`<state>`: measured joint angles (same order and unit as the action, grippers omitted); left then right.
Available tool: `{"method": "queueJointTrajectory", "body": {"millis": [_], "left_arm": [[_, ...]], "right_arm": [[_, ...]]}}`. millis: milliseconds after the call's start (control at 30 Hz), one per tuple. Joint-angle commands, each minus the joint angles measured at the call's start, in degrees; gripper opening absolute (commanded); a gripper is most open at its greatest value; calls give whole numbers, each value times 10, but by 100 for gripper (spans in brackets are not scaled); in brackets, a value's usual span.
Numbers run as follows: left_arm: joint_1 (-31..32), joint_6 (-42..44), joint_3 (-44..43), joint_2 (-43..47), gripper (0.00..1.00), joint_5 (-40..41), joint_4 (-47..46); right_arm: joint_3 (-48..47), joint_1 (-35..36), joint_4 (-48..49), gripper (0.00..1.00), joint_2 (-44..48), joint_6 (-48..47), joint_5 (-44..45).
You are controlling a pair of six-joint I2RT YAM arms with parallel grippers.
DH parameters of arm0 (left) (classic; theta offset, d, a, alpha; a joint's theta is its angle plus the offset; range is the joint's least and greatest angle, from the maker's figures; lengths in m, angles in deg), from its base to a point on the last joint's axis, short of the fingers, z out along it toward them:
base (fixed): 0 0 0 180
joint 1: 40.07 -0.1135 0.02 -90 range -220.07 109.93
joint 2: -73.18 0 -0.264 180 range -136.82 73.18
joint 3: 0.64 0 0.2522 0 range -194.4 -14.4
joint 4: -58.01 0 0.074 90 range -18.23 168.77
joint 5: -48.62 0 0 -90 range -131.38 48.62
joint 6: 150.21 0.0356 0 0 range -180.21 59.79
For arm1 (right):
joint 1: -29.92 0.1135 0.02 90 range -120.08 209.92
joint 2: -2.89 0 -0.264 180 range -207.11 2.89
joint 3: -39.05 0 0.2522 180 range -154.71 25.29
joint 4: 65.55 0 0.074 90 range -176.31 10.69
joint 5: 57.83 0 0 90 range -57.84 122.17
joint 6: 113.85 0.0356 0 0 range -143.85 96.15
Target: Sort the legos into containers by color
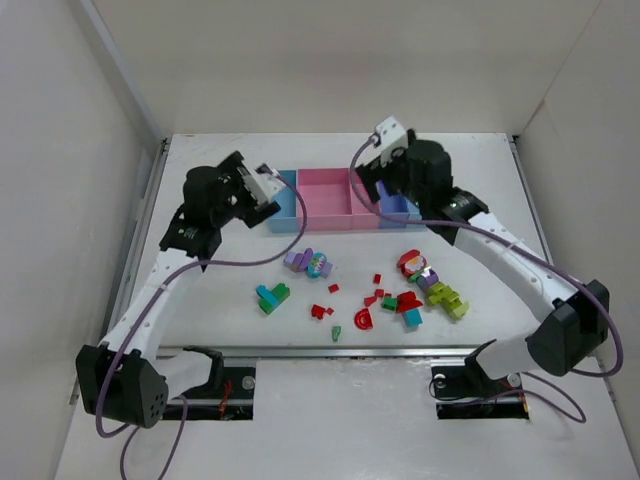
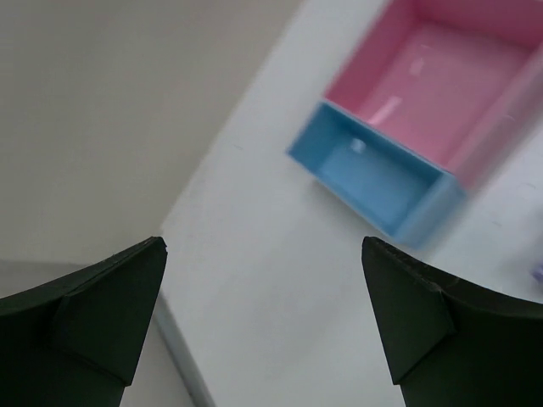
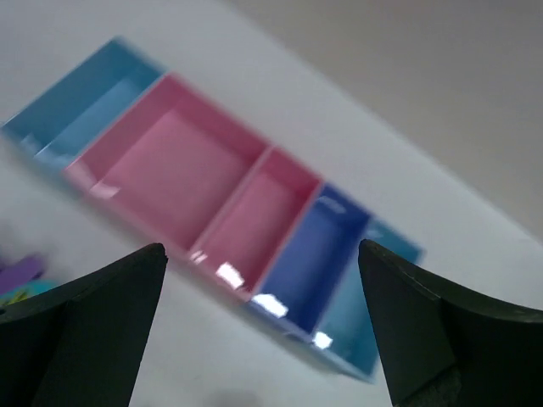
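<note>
The containers (image 1: pixel 330 224) stand as one joined row toward the far side of the counter (image 1: pixel 240 335). In the top view the row's long axis runs left to right, and every bin is open upward. From the left come the light blue bin (image 1: pixel 287 205), the wide pink bin (image 1: pixel 325 195), the narrow pink bin (image 1: pixel 362 205) and the purple-blue bin (image 1: pixel 397 210). The end light blue bin (image 3: pixel 373 297) is partly covered by the right arm from above and shows also in the right wrist view, where the row slants from upper left to lower right. The legos (image 1: pixel 400 300) lie loose on the counter on the near side of the row, apart from it. A purple and teal clump (image 1: pixel 308 262) is closest to the bins, with a teal and green piece (image 1: pixel 272 296) nearer the bases and to its left. Small red bits (image 1: pixel 320 311) sit in the middle, with a red arch (image 1: pixel 363 319) and a small green piece (image 1: pixel 336 333) nearest the arm bases. A lime-yellow and purple piece (image 1: pixel 447 298) lies farthest right, its long axis slanting from upper left to lower right. The left pincer (image 2: pixel 263 322) hovers by the left end of the row, its fingers (image 2: pixel 93 322) spread wide apart with nothing between them. The right pincer (image 3: pixel 263 322) hangs over the right part of the row, its fingers likewise wide apart and gripping nothing.
</note>
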<state>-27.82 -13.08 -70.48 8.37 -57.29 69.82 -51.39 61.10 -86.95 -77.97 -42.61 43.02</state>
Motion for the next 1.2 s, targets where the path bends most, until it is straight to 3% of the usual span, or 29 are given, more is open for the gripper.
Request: {"method": "queueJointTrajectory", "body": {"millis": [0, 33, 200, 467, 733, 1167], "left_arm": [[35, 93, 3, 26, 99, -75, 199], [50, 115, 14, 31, 99, -75, 200], [62, 47, 74, 86, 99, -75, 171], [84, -25, 134, 172, 99, -54, 176], [84, -60, 177, 210, 99, -47, 176], [84, -77, 209, 216, 99, -21, 158]], "right_arm": [[59, 33, -70, 100, 0, 78, -224], [76, 46, -58, 100, 0, 86, -238], [109, 99, -19, 100, -74, 94, -260], [34, 110, -19, 100, -237, 87, -304], [27, 156, -8, 100, -262, 114, -284], [-1, 161, -3, 98, -328, 163, -218]]}}
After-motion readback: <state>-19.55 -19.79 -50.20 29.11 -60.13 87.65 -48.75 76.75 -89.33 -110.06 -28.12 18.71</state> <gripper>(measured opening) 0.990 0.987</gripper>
